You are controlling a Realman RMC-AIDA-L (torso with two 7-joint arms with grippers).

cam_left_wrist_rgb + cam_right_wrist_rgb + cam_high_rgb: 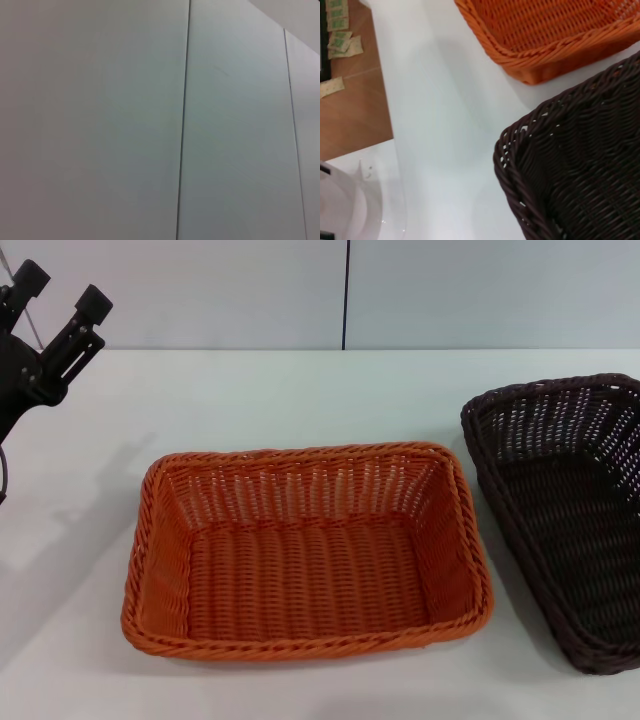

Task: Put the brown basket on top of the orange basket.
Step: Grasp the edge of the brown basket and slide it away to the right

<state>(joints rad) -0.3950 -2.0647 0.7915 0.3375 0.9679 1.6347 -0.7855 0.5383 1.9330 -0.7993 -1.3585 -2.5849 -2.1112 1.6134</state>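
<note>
The orange basket sits empty on the white table, in the middle of the head view. The brown basket stands just to its right, a small gap between them, with its right part cut off by the picture's edge. It looks slightly tilted. The right wrist view shows a corner of the brown basket close up and a corner of the orange basket beyond it. My left gripper is open and empty, raised at the far left, well away from both baskets. My right gripper does not show in any view.
The right wrist view shows the table's edge, with brown floor and several small paper slips past it. A pale panelled wall stands behind the table.
</note>
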